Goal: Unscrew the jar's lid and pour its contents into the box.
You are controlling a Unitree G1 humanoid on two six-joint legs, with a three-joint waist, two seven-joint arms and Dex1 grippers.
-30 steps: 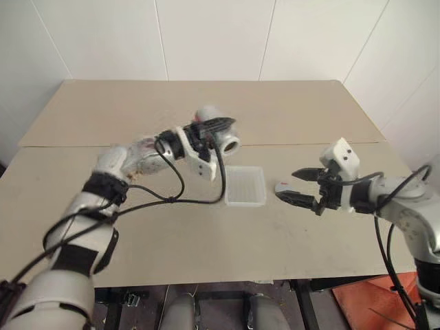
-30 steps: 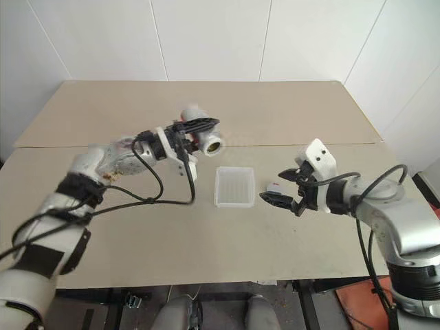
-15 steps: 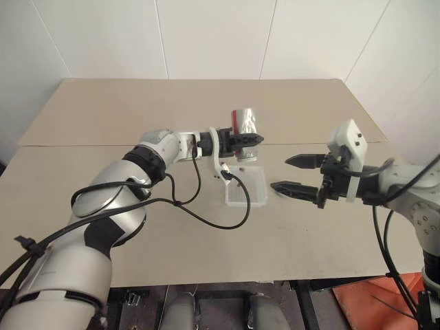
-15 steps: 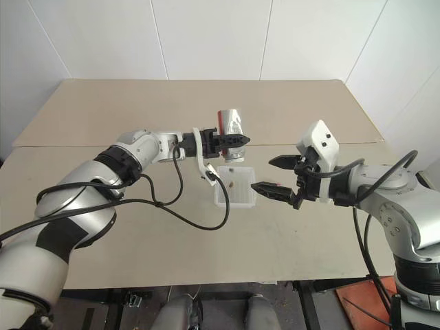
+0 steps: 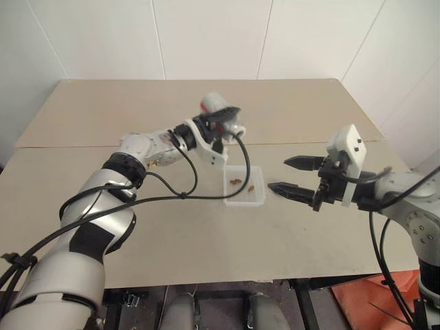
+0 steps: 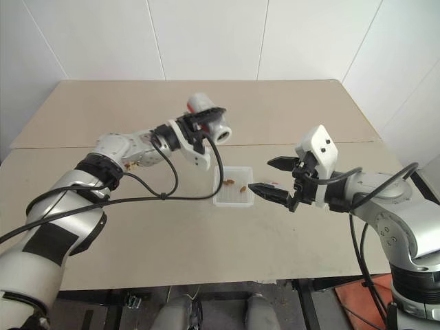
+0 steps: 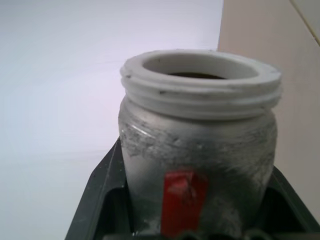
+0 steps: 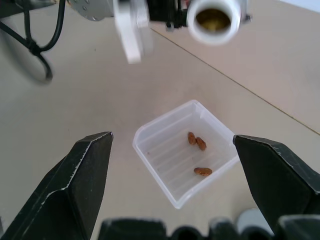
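Right wrist view: open right pincer (image 8: 177,175) faces box (image 8: 150,150) holding three brown contents (image 8: 196,141); beyond it, left pincer (image 5: 221,124) grips the uncapped jar (image 8: 215,17), its pouring done.

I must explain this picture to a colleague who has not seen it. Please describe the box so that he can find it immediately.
On the beige table, look near the middle, just in front of the seam across the tabletop. There, between the left gripper holding the jar and the open right gripper, lies the box. It is the clear, shallow square tray with a few brown pieces inside.
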